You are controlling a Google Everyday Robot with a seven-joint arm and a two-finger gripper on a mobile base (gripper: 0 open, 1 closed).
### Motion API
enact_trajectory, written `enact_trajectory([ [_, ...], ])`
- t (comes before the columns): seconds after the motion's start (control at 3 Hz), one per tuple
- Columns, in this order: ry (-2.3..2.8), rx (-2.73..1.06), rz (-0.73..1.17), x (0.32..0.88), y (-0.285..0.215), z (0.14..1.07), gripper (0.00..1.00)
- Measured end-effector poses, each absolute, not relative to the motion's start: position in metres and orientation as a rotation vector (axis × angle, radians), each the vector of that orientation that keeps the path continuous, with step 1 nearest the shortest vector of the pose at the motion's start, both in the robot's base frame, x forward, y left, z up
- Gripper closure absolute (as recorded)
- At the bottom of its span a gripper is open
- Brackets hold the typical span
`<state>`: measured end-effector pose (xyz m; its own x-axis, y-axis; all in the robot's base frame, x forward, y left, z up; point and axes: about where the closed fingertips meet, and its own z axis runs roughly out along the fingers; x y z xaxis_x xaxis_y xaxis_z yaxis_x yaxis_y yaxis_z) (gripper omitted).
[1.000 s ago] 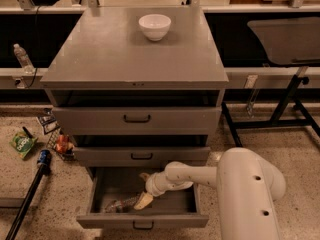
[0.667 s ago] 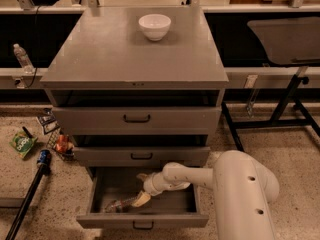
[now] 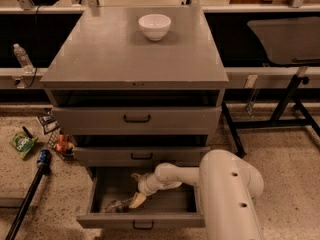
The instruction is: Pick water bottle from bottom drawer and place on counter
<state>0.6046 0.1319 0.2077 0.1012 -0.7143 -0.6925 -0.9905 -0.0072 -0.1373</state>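
The pale two-fingered tool (image 3: 136,194) reaches down inside the open deep grey metal bottom drawer (image 3: 142,219); its fingers are apart. Just left of it on the drawer floor lies the small clear plastic water bottle (image 3: 116,205). Above, a white bowl (image 3: 154,26) sits on the flat grey desk (image 3: 100,54).

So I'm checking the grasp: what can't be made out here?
- Water bottle: dim, partly behind the gripper; contact unclear.
- Drawer's right interior: hidden by the arm.
- Counter: its bowl's contents not visible.
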Motion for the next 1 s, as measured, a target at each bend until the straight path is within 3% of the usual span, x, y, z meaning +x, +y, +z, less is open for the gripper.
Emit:
enact_trajectory([
  [1.0, 1.641, -1.92, 0.466, 0.614, 0.15, 0.173, 0.18],
])
